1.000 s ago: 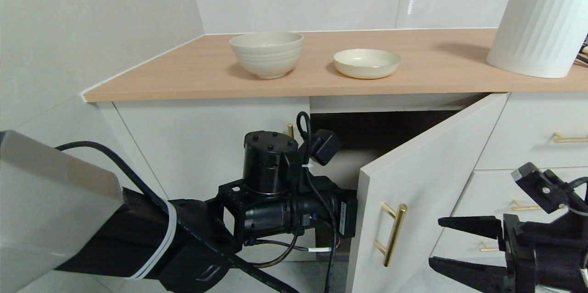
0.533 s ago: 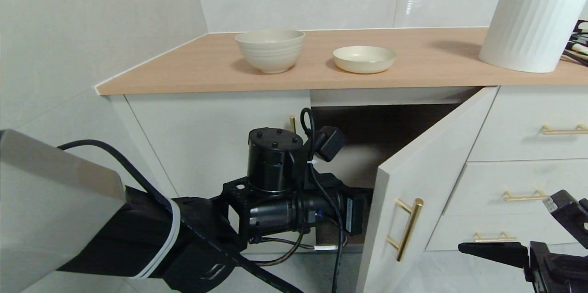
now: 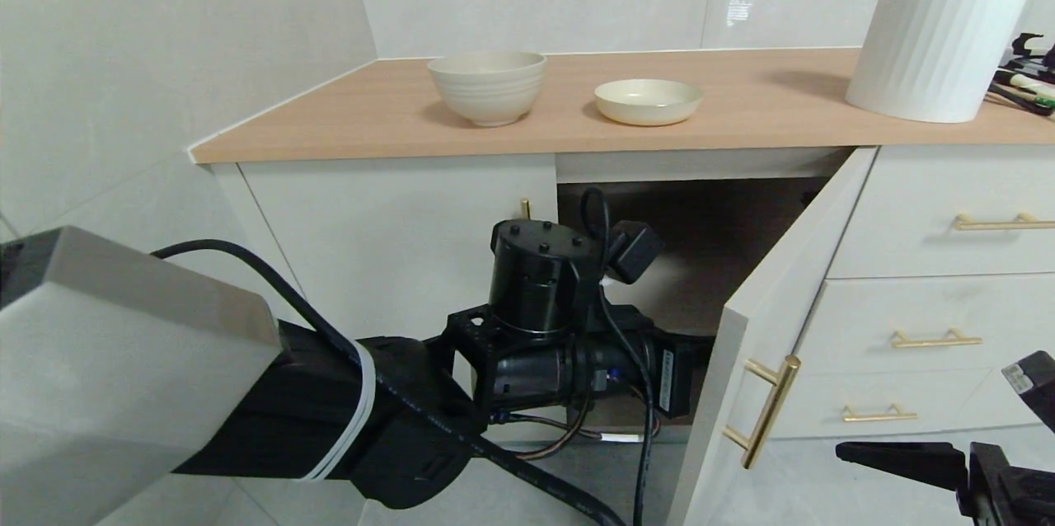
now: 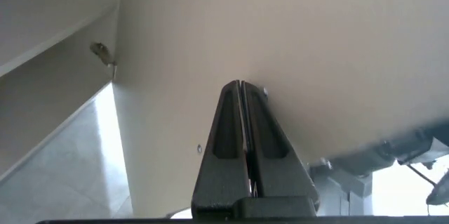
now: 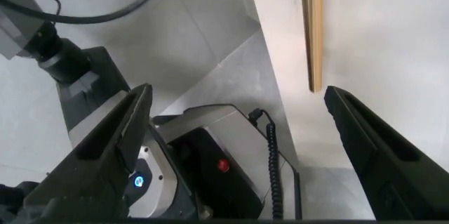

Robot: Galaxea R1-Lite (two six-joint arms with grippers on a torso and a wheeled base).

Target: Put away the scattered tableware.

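Note:
A cream ribbed bowl (image 3: 486, 86) and a shallow cream dish (image 3: 649, 100) stand side by side on the wooden countertop (image 3: 371, 126). Below them a white cabinet door (image 3: 775, 303) with a gold handle (image 3: 765, 410) hangs open. My left arm's wrist (image 3: 560, 345) is inside the cabinet opening, behind the door. The left gripper (image 4: 242, 90) is shut with nothing in it, its tip against the door's inner face (image 4: 316, 41). My right gripper (image 5: 237, 97) is open, low in front of the door, just below the gold handle (image 5: 312, 27). One of its fingers (image 3: 898, 456) shows at the lower right.
A tall white ribbed container (image 3: 940, 27) stands at the counter's right end, with dark utensils (image 3: 1022, 81) beyond it. Drawers with gold handles (image 3: 997, 222) fill the cabinet front to the right. The left cabinet door (image 3: 396, 237) is closed. A tiled wall borders the left side.
The cabinet door has swung wider open, with my left arm moving right behind it. The right gripper has moved to the right. The head camera has shifted a little.

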